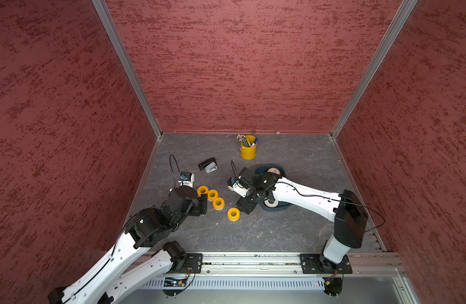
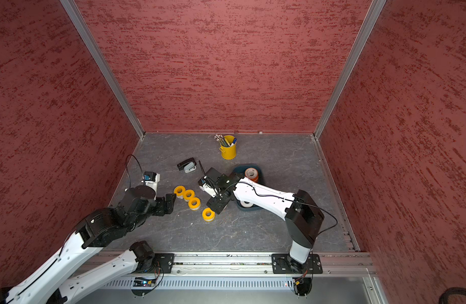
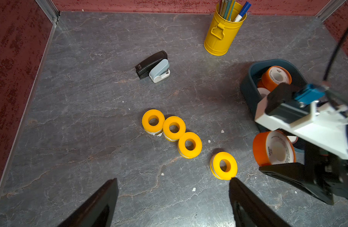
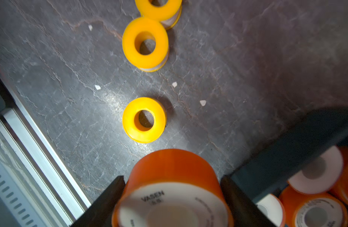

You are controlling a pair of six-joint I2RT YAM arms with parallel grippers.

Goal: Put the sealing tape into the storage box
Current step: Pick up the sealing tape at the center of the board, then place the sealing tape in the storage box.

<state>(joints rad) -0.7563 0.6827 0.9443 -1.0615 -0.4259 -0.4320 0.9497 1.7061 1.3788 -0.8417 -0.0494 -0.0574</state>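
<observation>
- Beside the storage box, at the end nearer the robot's base, what is the right gripper doing?
- Its two black fingers are pinching one orange roll of sealing tape by its curved sides. The white labelled face is turned toward the wrist camera. The roll hangs over the grey table, just outside the box wall and not yet above the opening.
- What is already in the box?
- Other orange rolls, packed close together. The arm hides how many.
- And outside it?
- Four yellow rolls lie flat on the table. Three touch in a slanted row, and the lone yellow roll lies apart, near the held one. The left gripper hovers close to them, jaws spread wide and empty.
- What could go wrong from here?
- The grip is on smooth, rounded plastic, so the roll may slip or twist as the arm swings. Let go too early, it lands on the table, and because it appears tipped on edge it could roll away. Carried too low, the roll or a finger may catch the wall and shove the light box. The box looks crowded, so a dropped roll might perch on the others and tumble out. The arms are also close, so a reach for the lone yellow roll risks a collision.
</observation>
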